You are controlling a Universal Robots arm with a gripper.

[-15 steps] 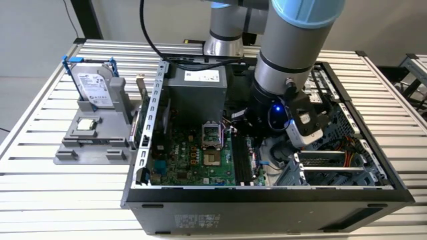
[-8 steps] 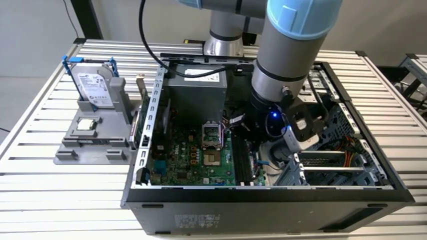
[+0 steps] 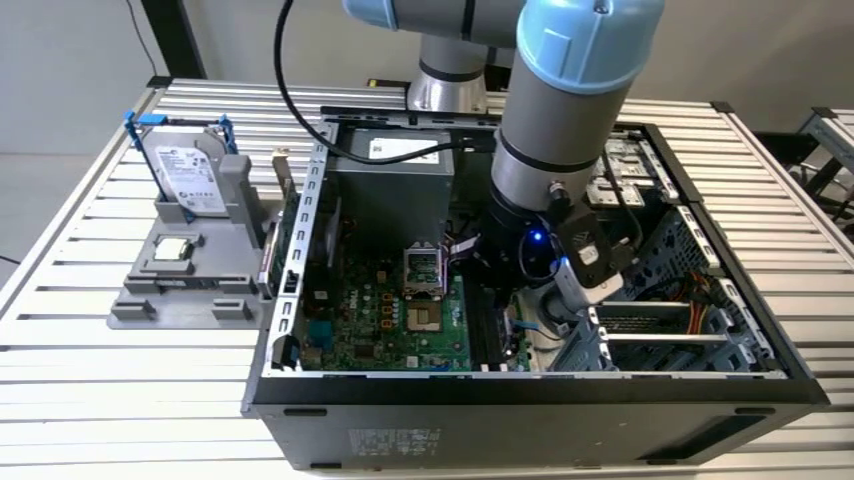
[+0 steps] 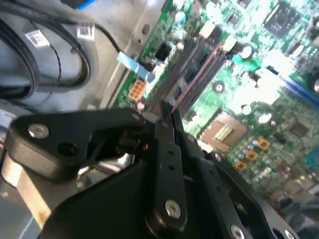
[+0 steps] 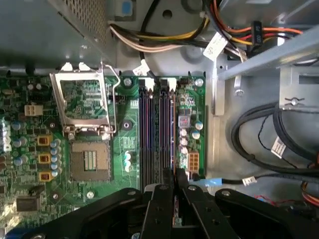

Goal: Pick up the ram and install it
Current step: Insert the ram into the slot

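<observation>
The gripper (image 5: 175, 183) — fingers pinched on the ram (image 4: 184, 74) (seen edge-on) — sits over the memory slots (image 5: 149, 129).

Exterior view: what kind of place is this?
Probably a robotics lab bench: a robot arm reaches into an open computer case on a slatted metal table, with a hard drive in a grey stand beside it.

The ribbed silver metal worktop (image 3: 80, 330) is gleaming; the dark sheet-metal computer case (image 3: 534, 430) and black gripper (image 5: 174, 174) are looking matt.
</observation>
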